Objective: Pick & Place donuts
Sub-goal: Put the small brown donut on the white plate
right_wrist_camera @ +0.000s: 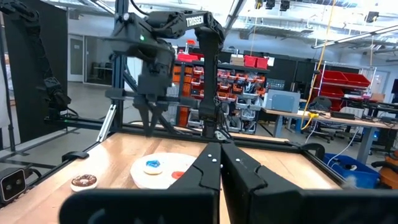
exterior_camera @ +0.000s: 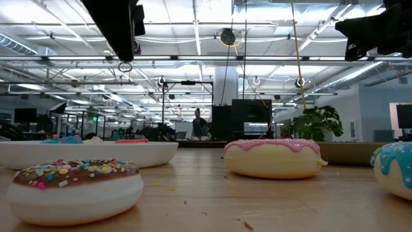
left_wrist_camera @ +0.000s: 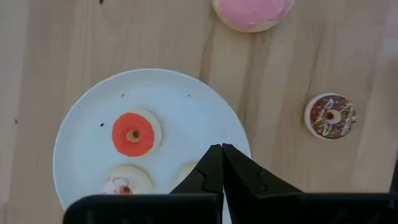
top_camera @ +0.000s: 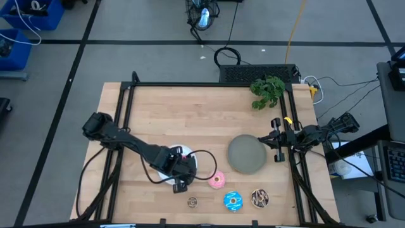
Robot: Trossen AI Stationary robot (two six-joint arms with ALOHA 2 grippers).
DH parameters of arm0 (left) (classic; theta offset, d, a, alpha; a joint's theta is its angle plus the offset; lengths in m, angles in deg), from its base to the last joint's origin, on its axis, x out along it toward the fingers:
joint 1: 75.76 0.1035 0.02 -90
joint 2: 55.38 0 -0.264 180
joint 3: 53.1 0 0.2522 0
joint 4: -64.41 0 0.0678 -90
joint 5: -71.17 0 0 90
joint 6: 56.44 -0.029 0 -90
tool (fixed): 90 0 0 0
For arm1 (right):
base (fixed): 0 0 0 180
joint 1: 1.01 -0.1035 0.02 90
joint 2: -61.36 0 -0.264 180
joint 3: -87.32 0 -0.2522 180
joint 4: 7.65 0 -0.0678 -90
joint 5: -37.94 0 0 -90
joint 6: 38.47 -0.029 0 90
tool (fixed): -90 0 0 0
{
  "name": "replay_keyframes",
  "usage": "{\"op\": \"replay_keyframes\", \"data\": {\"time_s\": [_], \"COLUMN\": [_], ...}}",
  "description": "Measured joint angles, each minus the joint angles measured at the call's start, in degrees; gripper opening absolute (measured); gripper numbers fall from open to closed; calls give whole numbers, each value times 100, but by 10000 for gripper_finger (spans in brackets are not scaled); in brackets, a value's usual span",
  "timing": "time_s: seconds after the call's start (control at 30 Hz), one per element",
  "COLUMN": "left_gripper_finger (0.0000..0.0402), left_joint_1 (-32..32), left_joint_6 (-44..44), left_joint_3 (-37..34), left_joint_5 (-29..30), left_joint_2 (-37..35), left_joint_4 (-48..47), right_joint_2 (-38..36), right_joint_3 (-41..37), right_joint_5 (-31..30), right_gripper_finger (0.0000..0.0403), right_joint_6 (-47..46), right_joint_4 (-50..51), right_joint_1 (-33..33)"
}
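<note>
The left gripper (top_camera: 181, 183) hangs above the near edge of the round white plate (left_wrist_camera: 81, 118), its two dark fingers (left_wrist_camera: 211, 171) pressed tip to tip with nothing between them. On the plate, as the left wrist view shows, lies the tiny red-orange ring donut (left_wrist_camera: 136, 134); beside it lies a pale tiny donut with reddish flecks (left_wrist_camera: 127, 182), and a third small piece is mostly hidden behind the fingers. The right wrist view shows a tiny blue donut (right_wrist_camera: 153, 165) on the same plate.

Just off the plate on the pale wooden table (top_camera: 190, 114) rests the larger pink-iced donut (top_camera: 217, 181). Nearer the front edge three pieces lie in a row: a small brown-topped donut with coloured sprinkles (top_camera: 192, 202), the blue donut (top_camera: 233, 201), and the dark brown drizzled donut (top_camera: 259, 198), each apart from its neighbour.

The round grey plate (top_camera: 246, 154) sits to the right of the pink donut, apart from it. The right gripper (top_camera: 276, 140) is parked at the table's right edge beside the grey plate, fingers (right_wrist_camera: 208, 171) shut together and empty. A green leafy plant (top_camera: 267, 90) stands at the far right corner
</note>
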Motion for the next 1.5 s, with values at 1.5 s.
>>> {"op": "replay_keyframes", "data": {"time_s": [1.5], "left_gripper_finger": [7], "left_joint_1": [-731], "left_joint_6": [-1298], "left_joint_3": [3634], "left_joint_5": [-382], "left_joint_2": [2100], "left_joint_4": [-1345], "right_joint_2": [1], "right_joint_3": [0], "right_joint_5": [2], "right_gripper_finger": [0], "right_joint_6": [-6], "right_joint_4": [-2], "right_joint_1": [0]}}
